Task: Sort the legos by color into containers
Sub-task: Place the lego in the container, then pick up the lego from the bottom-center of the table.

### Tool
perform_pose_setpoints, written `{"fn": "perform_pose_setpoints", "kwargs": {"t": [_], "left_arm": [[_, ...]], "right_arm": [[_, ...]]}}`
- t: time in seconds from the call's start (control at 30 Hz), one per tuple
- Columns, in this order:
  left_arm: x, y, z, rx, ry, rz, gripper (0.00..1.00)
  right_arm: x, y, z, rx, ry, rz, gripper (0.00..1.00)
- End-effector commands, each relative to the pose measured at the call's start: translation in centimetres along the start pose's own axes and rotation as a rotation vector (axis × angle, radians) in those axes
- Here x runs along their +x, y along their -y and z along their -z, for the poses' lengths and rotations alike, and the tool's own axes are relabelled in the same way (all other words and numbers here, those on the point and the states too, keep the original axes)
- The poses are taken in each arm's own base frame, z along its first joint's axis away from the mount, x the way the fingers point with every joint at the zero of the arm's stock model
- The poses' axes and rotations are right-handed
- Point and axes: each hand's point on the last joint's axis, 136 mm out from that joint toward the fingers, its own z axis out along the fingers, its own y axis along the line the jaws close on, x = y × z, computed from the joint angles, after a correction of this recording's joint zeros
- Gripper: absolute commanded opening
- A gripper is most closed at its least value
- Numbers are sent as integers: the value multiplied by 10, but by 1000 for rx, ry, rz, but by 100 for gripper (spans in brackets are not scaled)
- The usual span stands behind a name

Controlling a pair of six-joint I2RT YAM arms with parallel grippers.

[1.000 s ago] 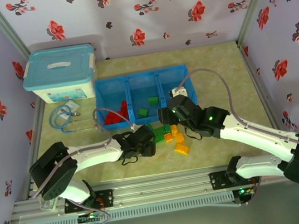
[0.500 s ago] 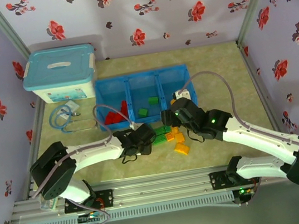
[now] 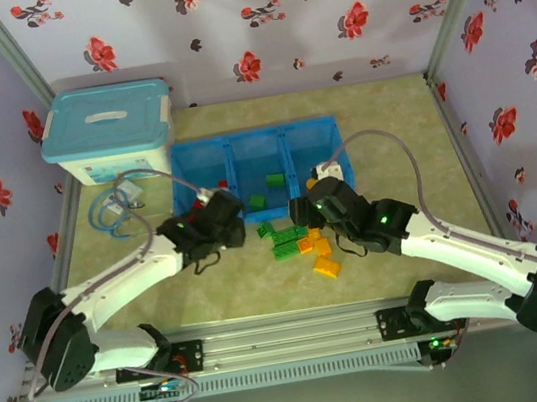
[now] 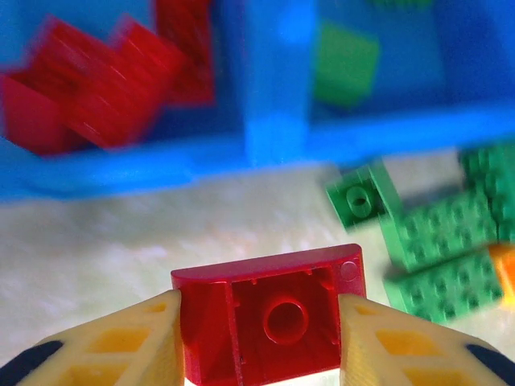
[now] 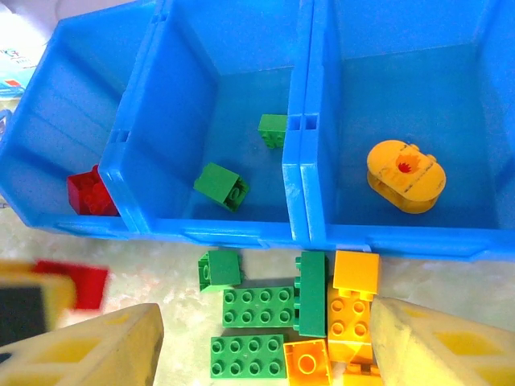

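One red brick (image 4: 269, 318) is clamped in the left gripper (image 4: 261, 334), likely bound for the left bin (image 5: 76, 108); the right gripper (image 5: 269, 346) hangs open above loose green bricks (image 5: 257, 307)

- a white storage box (image 3: 109, 162) with a light-blue handled lid (image 3: 107, 119) stood at the far left corner of the mottled beige tabletop (image 3: 395, 132).
- a looped blue cord (image 3: 108, 210) lay just in front of that box.
- pale walls (image 3: 250, 12) printed with red and black flowers enclosed three sides.
- a metal rail (image 3: 299, 338) ran along the near edge.
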Motion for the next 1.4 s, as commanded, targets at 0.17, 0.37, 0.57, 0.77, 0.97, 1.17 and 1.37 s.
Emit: {"fn": "perform_pose_setpoints", "kwargs": {"t": [0.17,0.37,0.57,0.77,0.97,1.17,1.37], "left_arm": [[-63,-58,-7,-89,54,53,39],[-85,-70,-33,-89,53,91,75],[-123,-56,11,-10,185,77,83],[-135,-54,70,61,322,104,83],[-107,-57,84,97,327,145,83],[-57,-59,69,111,257,162,82],[-11,-65,54,110,184,186,81]], "right_arm": [[11,-5,-4,-48,-22,-59,68],[20,-3,-6,-28,-60,-38,73],[36,5,-5,11,-108,3,79],[58,15,-12,42,-174,21,80],[80,26,-25,101,-248,53,81],[94,50,-37,214,-255,12,74],[114,65,-43,278,-333,25,73]]}}
